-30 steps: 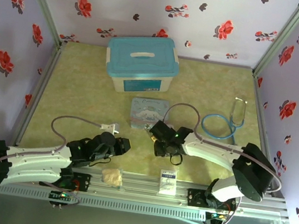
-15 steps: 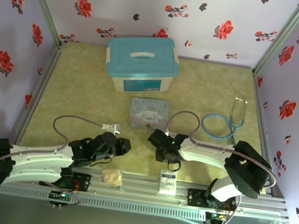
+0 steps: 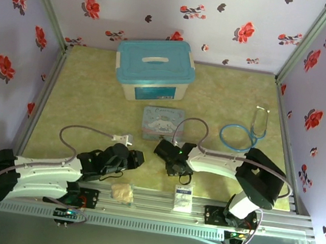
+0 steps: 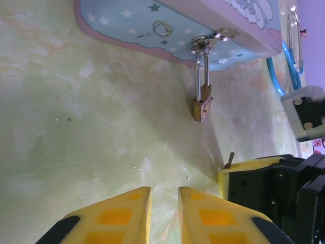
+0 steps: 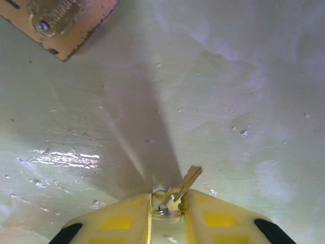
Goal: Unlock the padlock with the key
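Observation:
The brass padlock [image 4: 202,108] hangs by its silvery shackle from the latch of the pale blue tin [image 4: 152,23] and lies on the floor. Its brass body [image 5: 60,19] also fills the upper left corner of the right wrist view. My right gripper [image 5: 168,206] is closing on the head of the small key [image 5: 189,179], whose blade points up and to the right, a short way from the padlock. In the left wrist view the key tip [image 4: 230,159] pokes out above the right gripper [image 4: 264,195]. My left gripper [image 4: 164,201] sits back from the padlock, jaws slightly apart and holding nothing.
A teal-lidded storage box [image 3: 154,68] stands behind the tin [image 3: 163,122]. A blue-tubed stethoscope [image 3: 244,134] lies to the right. A small white box [image 3: 183,197] and a pale lump [image 3: 120,192] rest on the front rail. The left arm [image 3: 51,170] lies low along the near edge.
My right gripper has moved down with the key, in front of the tin. The left arm has barely shifted.

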